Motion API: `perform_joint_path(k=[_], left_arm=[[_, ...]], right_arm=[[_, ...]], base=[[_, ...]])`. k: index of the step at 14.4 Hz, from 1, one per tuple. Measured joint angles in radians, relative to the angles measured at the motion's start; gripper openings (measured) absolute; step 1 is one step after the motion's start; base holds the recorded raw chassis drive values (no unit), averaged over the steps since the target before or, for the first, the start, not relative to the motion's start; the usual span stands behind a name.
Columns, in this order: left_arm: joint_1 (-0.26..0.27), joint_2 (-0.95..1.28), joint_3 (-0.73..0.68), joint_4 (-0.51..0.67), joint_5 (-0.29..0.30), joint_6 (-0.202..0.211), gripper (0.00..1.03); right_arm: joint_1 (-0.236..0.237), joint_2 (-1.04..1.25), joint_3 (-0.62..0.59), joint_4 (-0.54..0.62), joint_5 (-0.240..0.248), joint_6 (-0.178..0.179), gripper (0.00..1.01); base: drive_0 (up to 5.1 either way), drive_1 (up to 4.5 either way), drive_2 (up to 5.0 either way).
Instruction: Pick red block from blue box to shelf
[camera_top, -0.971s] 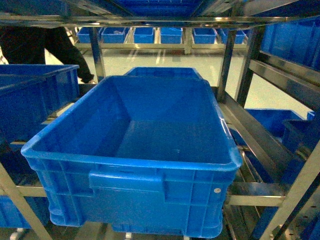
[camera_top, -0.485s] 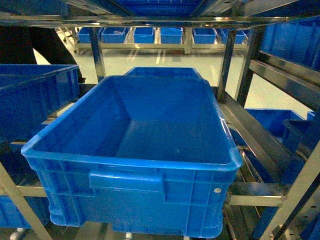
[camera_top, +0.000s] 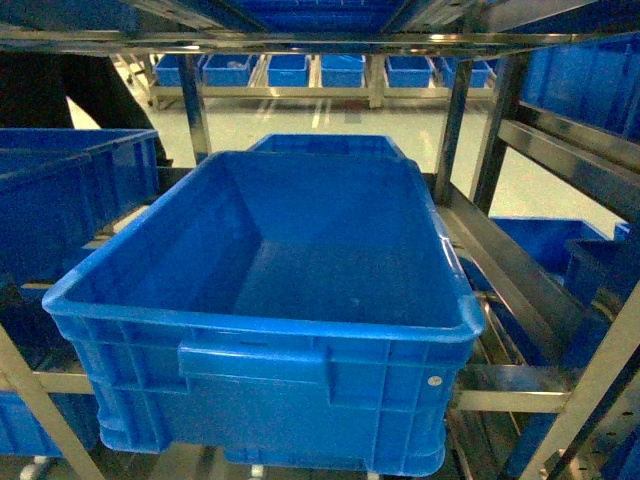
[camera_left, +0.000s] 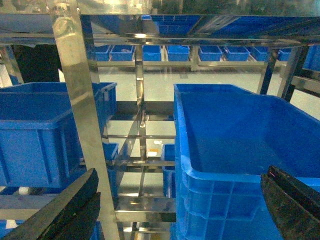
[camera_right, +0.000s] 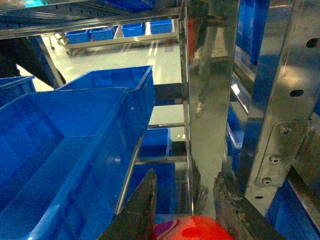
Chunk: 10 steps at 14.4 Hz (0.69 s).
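In the right wrist view the red block (camera_right: 196, 229) sits between the two dark fingers of my right gripper (camera_right: 185, 176), which is shut on it. Only the block's glossy top shows at the bottom edge. The gripper hangs beside a steel upright of the shelf (camera_right: 210, 100), to the right of a big dark blue crate (camera_right: 60, 150). My left gripper (camera_left: 179, 173) is open with nothing between its fingers, facing the shelf (camera_left: 75, 100) and the crate's left corner (camera_left: 240, 150). The blue box is in view. Neither gripper appears in the head view.
The large dark blue ribbed crate (camera_top: 270, 300) fills the shelf bay in front of me between steel uprights (camera_top: 455, 120). Another crate (camera_top: 60, 200) stands to its left and one more behind it (camera_top: 325, 143). Further crates line racks across the aisle (camera_top: 290, 68).
A dark figure behind the shelf at the upper left of the head view has shifted to the left. The crate and shelf have not moved.
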Motion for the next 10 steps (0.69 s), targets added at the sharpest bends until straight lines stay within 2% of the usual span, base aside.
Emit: perform_joint_path(k=[10], left_arm=[[0.0, 0.0, 0.0, 0.0, 0.0, 0.0, 0.98]], right_arm=[[0.0, 0.0, 0.0, 0.0, 0.0, 0.0, 0.28]], base=[[0.0, 0.0, 0.0]])
